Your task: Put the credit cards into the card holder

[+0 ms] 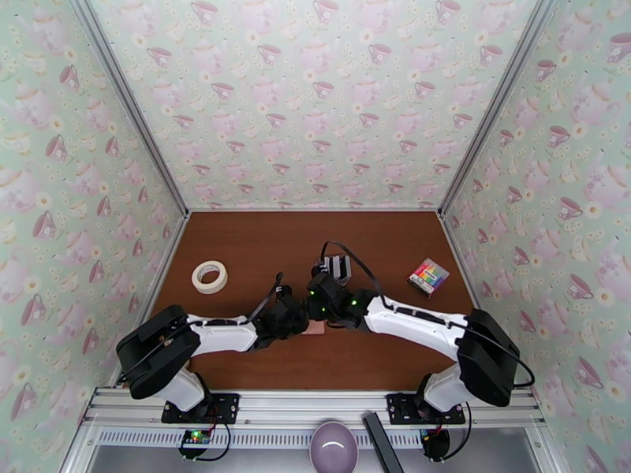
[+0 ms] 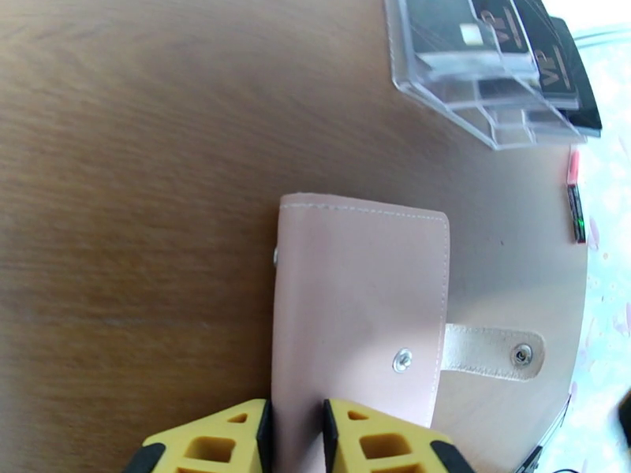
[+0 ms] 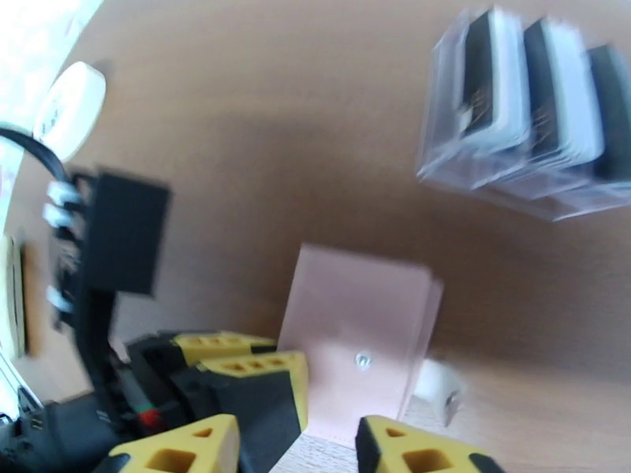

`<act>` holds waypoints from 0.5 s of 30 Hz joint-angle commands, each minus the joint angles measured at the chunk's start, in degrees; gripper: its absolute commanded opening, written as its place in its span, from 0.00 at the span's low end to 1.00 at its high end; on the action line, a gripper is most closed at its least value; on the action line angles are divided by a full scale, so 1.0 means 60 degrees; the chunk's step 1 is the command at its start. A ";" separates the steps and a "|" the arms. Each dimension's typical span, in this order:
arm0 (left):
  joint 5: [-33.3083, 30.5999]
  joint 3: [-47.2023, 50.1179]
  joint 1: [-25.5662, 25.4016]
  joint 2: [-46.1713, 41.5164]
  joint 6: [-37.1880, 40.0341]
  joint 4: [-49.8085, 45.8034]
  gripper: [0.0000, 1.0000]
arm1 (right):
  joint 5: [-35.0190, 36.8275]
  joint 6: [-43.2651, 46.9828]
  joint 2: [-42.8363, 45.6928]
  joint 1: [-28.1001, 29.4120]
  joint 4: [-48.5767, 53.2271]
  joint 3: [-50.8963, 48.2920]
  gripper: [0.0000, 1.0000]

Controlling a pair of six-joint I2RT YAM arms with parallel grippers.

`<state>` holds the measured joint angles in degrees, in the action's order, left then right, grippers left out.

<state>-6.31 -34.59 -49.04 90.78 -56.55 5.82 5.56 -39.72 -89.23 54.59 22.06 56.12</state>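
Up close, left pincer (image 2: 298,435) clenched on the edge of the pink card holder (image 2: 355,309) (from above, just a pink sliver), right pincer (image 3: 298,435) spread astride it, credit cards (image 2: 505,41) in clear rack (image 2: 473,96) beyond, brown surface (image 1: 260,238), tape roll (image 1: 209,277), teacup-papered walls (image 1: 315,96)

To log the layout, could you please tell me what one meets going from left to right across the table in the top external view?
tape roll → card holder → multicoloured pad
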 commanded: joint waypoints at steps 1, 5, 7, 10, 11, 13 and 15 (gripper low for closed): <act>-0.0677 0.0123 0.0296 0.0157 0.0258 -0.1195 0.25 | -0.0765 -0.0339 -0.0523 -0.0251 -0.0616 -0.0297 0.38; -0.0663 0.0154 0.0448 0.0020 0.0544 -0.1384 0.25 | -0.0884 -0.0454 -0.0763 -0.0574 -0.1041 -0.0570 0.36; -0.0656 0.0156 0.0537 -0.0083 0.0734 -0.1497 0.25 | -0.0804 -0.0426 -0.0844 -0.0644 -0.1028 -0.0564 0.36; -0.0598 0.0089 0.0697 -0.0217 0.1087 -0.1729 0.25 | -0.0723 -0.0403 -0.0974 -0.0792 -0.0883 -0.0524 0.35; -0.0584 0.0054 0.0743 -0.0259 0.1193 -0.1818 0.25 | -0.0636 -0.0382 -0.0988 -0.0818 -0.0824 -0.0520 0.36; -0.0497 0.0003 0.0789 -0.0309 0.1384 -0.1904 0.25 | -0.0676 -0.0369 -0.0975 -0.0920 -0.0887 -0.0576 0.35; -0.0377 -0.0078 0.0804 -0.0289 0.1548 -0.1952 0.25 | -0.0868 -0.0346 -0.1013 -0.0986 -0.1095 -0.0621 0.36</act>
<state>-6.92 -34.81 -44.91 88.86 -50.54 1.08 1.87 -41.36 -94.76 49.36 17.17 53.23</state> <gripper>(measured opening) 0.252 0.356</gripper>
